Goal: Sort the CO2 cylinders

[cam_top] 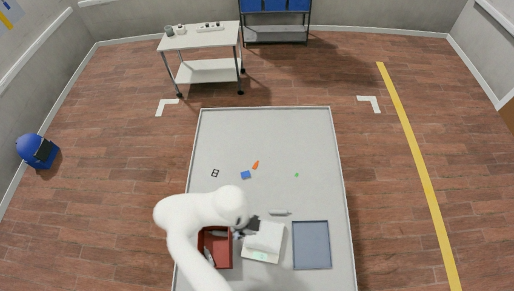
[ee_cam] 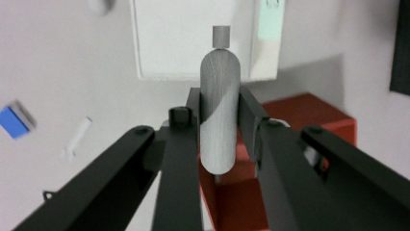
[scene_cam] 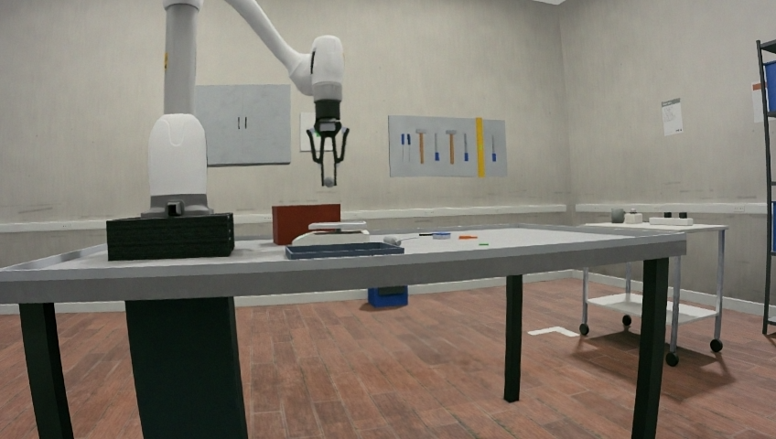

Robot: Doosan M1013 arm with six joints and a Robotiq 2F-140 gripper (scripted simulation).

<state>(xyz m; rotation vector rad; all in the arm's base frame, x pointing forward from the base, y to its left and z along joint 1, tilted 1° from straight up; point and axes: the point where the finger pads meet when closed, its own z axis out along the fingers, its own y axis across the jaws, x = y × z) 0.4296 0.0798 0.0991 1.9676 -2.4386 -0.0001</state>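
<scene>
My gripper is shut on a grey CO2 cylinder and holds it level, high above the table. It hangs between the white scale and the red scrap bin. The scale's plate is bare. Two cylinders lie in the bin. Another cylinder lies on the table behind the scale. The blue-grey tray, right of the scale, holds nothing.
On the grey table lie a blue block, an orange piece, a green piece and a small black frame. The arm's black base stands at the near end. A white cart stands beyond.
</scene>
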